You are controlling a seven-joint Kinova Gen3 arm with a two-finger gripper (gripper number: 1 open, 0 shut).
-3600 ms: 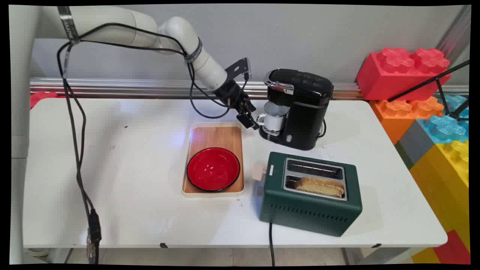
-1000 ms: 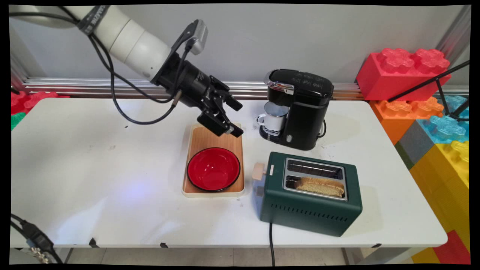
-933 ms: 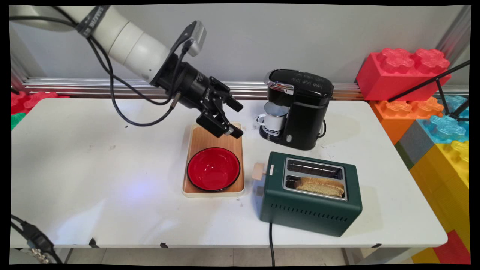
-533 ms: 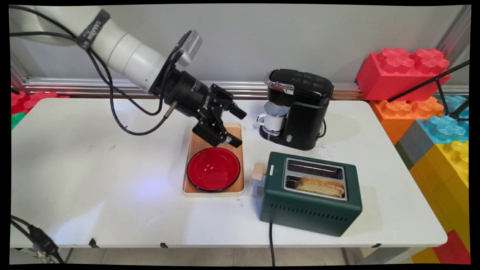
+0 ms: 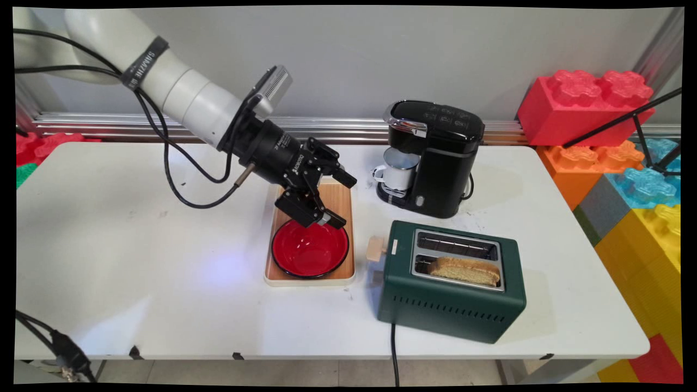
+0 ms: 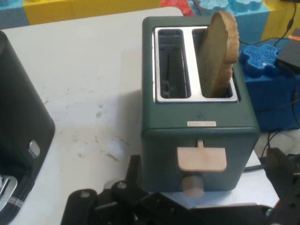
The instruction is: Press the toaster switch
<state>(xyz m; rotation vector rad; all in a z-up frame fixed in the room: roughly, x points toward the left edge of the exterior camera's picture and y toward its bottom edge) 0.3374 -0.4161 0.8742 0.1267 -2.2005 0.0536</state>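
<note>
Gripper (image 5: 332, 201), jaws spread wide and holding nothing, has dropped from beside the white mug (image 5: 396, 170) in the coffee machine (image 5: 435, 158) to hang over the red bowl's (image 5: 310, 251) far rim on the wooden tray (image 5: 337, 198). Ahead of it the green toaster (image 6: 199, 112) faces lever-first, toast slice (image 6: 219, 51) upright in one slot. White surface (image 5: 136, 245) beneath; big toy bricks (image 5: 588, 103) beyond.

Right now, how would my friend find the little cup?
Look for the tall black coffee machine at the table's back. The white mug stands under its spout. It is the only cup; the red bowl sits apart on a wooden tray.
</note>
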